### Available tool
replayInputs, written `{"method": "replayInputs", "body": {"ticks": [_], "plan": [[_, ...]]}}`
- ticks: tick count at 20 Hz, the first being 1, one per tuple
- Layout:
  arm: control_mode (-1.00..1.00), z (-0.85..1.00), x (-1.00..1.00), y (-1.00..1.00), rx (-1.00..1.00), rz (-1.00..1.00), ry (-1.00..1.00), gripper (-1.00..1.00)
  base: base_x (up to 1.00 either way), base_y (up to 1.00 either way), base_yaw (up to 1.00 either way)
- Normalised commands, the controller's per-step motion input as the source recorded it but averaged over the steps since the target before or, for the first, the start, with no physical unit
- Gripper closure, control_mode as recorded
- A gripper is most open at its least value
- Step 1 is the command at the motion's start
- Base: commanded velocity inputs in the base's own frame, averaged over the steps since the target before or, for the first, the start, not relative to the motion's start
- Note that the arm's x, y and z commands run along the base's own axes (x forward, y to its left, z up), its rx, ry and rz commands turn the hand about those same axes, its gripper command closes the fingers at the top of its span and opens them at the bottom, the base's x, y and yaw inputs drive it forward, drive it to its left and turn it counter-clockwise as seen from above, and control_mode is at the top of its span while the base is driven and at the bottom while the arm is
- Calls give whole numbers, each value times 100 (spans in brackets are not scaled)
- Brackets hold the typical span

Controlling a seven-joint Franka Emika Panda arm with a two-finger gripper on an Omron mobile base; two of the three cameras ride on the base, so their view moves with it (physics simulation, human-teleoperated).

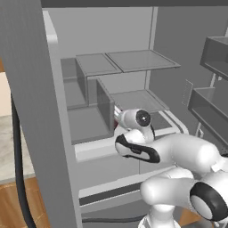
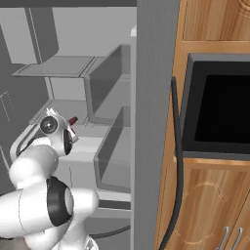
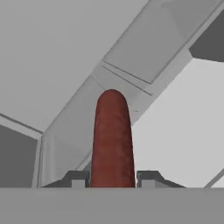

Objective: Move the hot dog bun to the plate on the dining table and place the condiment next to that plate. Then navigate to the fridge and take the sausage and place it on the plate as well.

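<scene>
no readable text, labels, numbers or signs anywhere.

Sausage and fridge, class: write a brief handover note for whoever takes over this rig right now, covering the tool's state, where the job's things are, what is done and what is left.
Tool: shut on the sausage, which sticks out straight between its two fingertips.
Place: the arm reaches into the open fridge, among its grey shelves; the sausage's tip also shows past the wrist in the right base view.
Done: the sausage is gripped.
Left: draw it out of the fridge, drive to the dining table, lay it on the plate.
Bun, condiment and plate cannot be checked from here.
</scene>
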Motion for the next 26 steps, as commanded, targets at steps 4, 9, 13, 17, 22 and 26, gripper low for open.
{"method": "replayInputs", "body": {"ticks": [4,9,13,17,22,26], "plan": [[-100,67,-32,-1,6,-8,19,100,0,0,0],[-100,44,-57,0,0,-5,10,100,0,0,0],[-100,57,-64,0,0,-3,4,100,0,0,0],[-100,54,-72,-3,0,0,0,100,0,0,0],[-100,50,-79,-7,0,0,0,100,0,0,0],[-100,47,-82,-11,0,1,0,100,0,0,0]]}}
